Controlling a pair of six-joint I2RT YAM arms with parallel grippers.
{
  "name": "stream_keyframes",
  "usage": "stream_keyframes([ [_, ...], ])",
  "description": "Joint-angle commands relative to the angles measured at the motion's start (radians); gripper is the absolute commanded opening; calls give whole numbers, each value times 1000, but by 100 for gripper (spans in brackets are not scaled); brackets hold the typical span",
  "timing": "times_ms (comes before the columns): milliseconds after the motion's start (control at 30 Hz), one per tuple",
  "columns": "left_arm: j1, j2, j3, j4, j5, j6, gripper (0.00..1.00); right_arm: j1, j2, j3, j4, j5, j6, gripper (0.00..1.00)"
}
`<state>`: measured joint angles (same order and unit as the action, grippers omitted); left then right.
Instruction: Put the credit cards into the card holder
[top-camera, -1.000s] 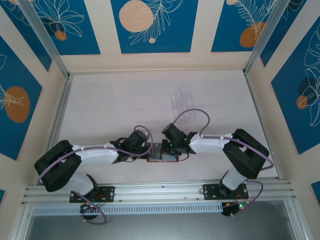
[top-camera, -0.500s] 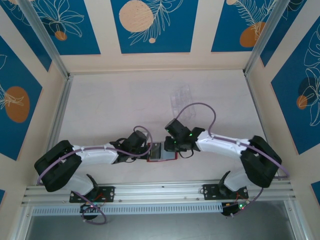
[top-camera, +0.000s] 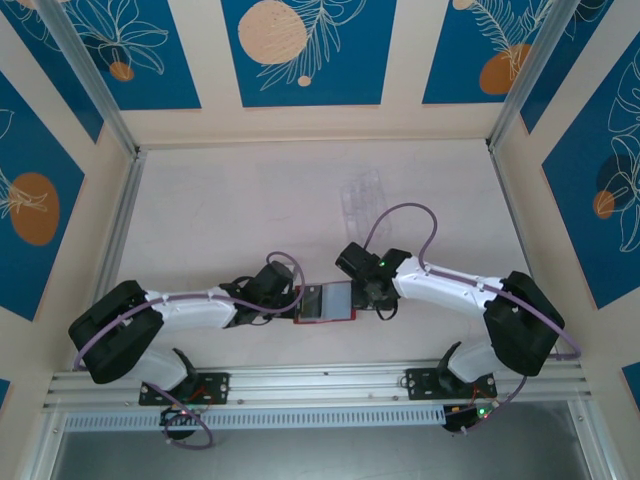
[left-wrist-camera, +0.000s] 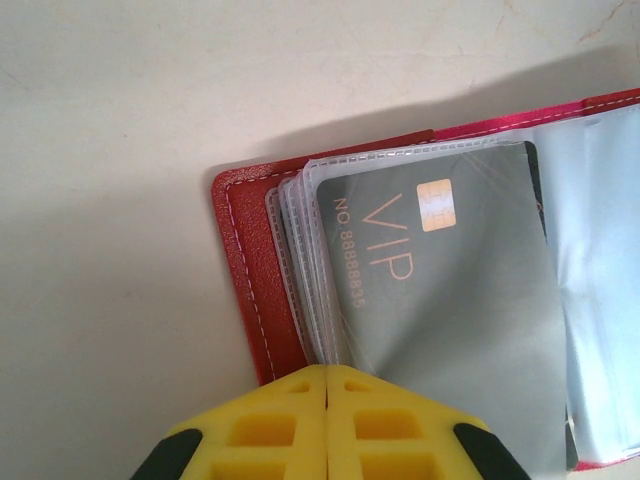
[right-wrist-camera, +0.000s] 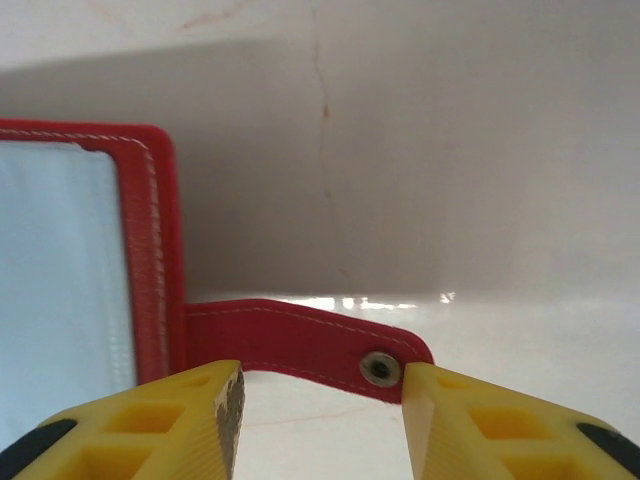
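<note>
The card holder (top-camera: 328, 303), a red wallet, lies open on the table between my two grippers. In the left wrist view its red cover (left-wrist-camera: 255, 290) and clear sleeves show, and a dark grey credit card (left-wrist-camera: 450, 290) marked VIP with a gold chip sits in the top sleeve. My left gripper (left-wrist-camera: 328, 370) is shut, its yellow tips together at the wallet's near edge over the sleeves (top-camera: 288, 308). My right gripper (right-wrist-camera: 322, 400) is open at the wallet's right end (top-camera: 362, 298). The red snap tab (right-wrist-camera: 290, 345) lies between its fingers, the right finger touching the tab's end.
A clear plastic compartment tray (top-camera: 362, 195) stands farther back on the pale table, right of centre. Metal rails (top-camera: 320, 375) run along the near edge by the arm bases, and wall panels close the other sides.
My right gripper has opened and slid right, from over the wallet to its snap-tab end; the right arm's elbow swung outward. The left arm and wallet have stayed put.
</note>
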<state>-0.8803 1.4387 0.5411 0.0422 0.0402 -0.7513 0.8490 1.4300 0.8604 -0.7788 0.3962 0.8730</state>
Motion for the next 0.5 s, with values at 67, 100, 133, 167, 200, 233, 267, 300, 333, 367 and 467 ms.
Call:
stream_keyframes([
  [67, -13, 25, -43, -131, -3, -5, 6, 13, -93, 24, -93, 85, 48, 54],
  [100, -13, 28, -41, -132, -2, -4, 6, -2, -104, 16, -94, 72, 47, 55],
  [133, -13, 31, -40, -131, -1, -3, 6, -15, -113, 4, -86, 55, 41, 56],
  [167, -13, 33, -39, -129, 0, -2, 6, -26, -118, -7, -72, 36, 35, 56],
  [200, -13, 35, -37, -128, 2, -1, 6, -40, -125, -23, -45, 4, 27, 56],
  [233, -13, 38, -36, -128, 3, -2, 6, -53, -131, -40, -16, -35, 17, 56],
  [267, -13, 39, -35, -125, 4, -2, 6, -66, -138, -53, 15, -66, 8, 56],
  [300, -13, 40, -35, -125, 4, -2, 6, -77, -142, -63, 45, -95, 1, 57],
  [333, -13, 40, -33, -126, 4, -2, 6, -85, -145, -68, 70, -116, -4, 56],
  [367, -13, 40, -33, -125, 4, -2, 6, -89, -145, -68, 82, -126, -9, 55],
  [467, -13, 37, -36, -125, 4, -2, 6, -107, -127, -64, 94, -140, -14, 50],
])
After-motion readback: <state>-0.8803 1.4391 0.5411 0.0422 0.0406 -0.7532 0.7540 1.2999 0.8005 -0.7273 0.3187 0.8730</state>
